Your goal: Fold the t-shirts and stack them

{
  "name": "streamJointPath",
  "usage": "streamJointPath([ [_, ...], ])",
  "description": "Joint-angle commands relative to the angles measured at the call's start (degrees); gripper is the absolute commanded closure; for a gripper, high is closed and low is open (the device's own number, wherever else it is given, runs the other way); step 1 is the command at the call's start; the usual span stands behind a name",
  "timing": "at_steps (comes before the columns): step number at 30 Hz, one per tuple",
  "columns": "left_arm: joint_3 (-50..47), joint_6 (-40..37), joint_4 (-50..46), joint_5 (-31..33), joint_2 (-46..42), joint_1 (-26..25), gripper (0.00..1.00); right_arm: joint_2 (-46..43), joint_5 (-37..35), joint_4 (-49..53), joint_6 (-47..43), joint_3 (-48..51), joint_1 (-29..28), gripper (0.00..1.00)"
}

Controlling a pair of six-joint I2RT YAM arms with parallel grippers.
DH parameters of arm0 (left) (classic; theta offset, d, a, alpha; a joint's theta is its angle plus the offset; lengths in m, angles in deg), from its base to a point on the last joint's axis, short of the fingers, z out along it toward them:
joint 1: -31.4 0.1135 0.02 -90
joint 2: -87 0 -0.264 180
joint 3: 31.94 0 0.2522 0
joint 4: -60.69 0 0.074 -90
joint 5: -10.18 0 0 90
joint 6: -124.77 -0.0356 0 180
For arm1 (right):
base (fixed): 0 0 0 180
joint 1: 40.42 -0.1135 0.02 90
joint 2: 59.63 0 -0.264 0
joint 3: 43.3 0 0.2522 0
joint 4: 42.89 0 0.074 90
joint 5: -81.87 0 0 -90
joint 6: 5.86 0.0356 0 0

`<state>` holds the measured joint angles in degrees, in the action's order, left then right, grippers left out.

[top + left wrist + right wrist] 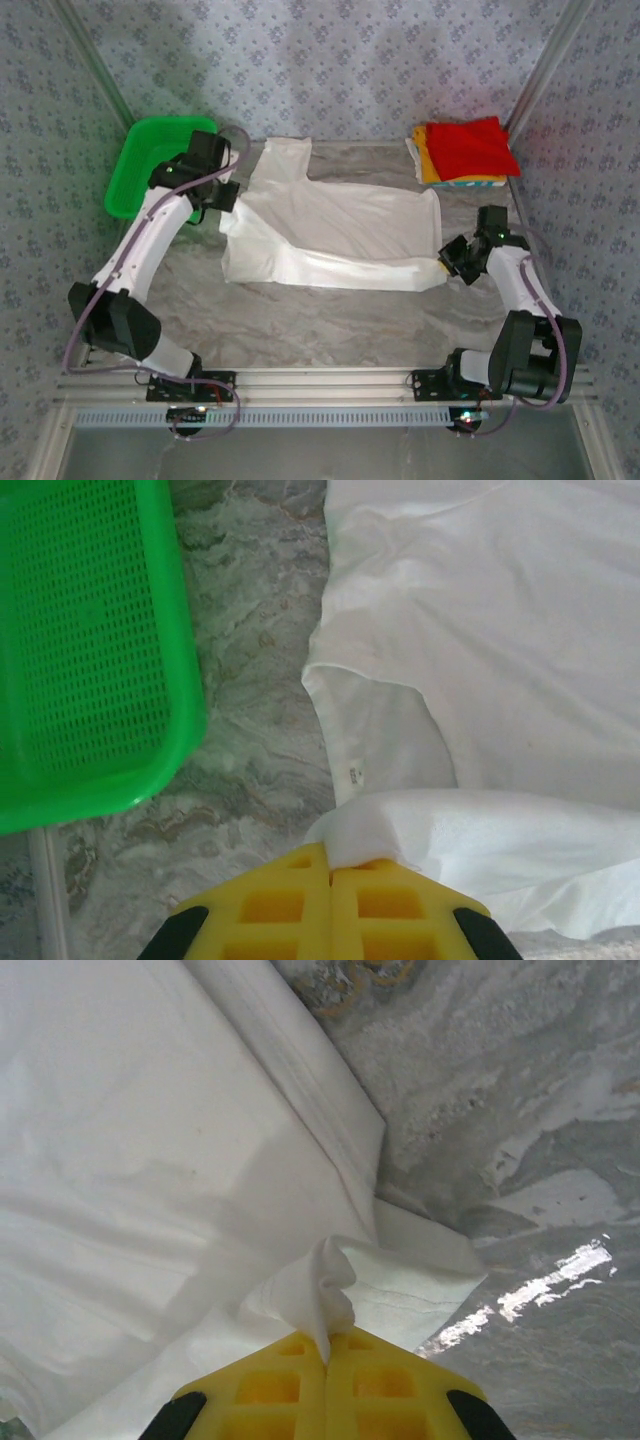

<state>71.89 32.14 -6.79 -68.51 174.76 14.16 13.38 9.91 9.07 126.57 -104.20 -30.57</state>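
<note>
White t-shirt (pixel 340 230) lies flat on the bench (pixel 320 320), long axis running left to right. Left claw (pixel 330 868) pinches its left edge; right claw (pixel 327 1345) pinches its near right corner.

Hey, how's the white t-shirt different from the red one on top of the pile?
The white t-shirt lies spread out mid-table; the red t-shirt is folded square atop the far-right stack. The left gripper and right gripper both pinch the white t-shirt; nothing touches the red t-shirt. Both are cloth.
</note>
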Motion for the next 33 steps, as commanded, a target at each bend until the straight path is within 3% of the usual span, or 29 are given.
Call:
streamJointPath([
  [1,3.74,-2.22,1.03,2.31,1.87,0.27,1.00,0.65,0.97,-0.43,1.71,-1.00,0.39,1.00],
  [15,7.76,-4.76,2.72,4.46,8.73,0.27,1.00,6.97,2.26,-7.51,3.35,-2.16,1.05,1.00],
  [18,11.48,-5.91,3.63,4.67,12.06,0.27,0.99,8.74,1.89,-8.95,4.10,-3.90,1.18,0.94],
  [20,15.76,-6.84,3.56,4.99,15.65,0.27,0.70,10.42,2.07,-9.75,4.57,-6.43,1.25,0.82],
  [26,33.92,-2.83,-0.94,5.89,25.14,0.77,0.52,15.68,3.34,-8.78,4.78,-17.75,1.97,0.78],
  [28,29.81,0.27,3.47,2.54,21.40,1.71,0.49,15.04,4.00,-8.60,4.67,-18.97,2.47,0.78],
  [33,7.69,7.40,13.03,-4.57,7.30,2.39,0.44,8.87,6.93,-10.75,0.43,-14.73,0.45,0.78],
])
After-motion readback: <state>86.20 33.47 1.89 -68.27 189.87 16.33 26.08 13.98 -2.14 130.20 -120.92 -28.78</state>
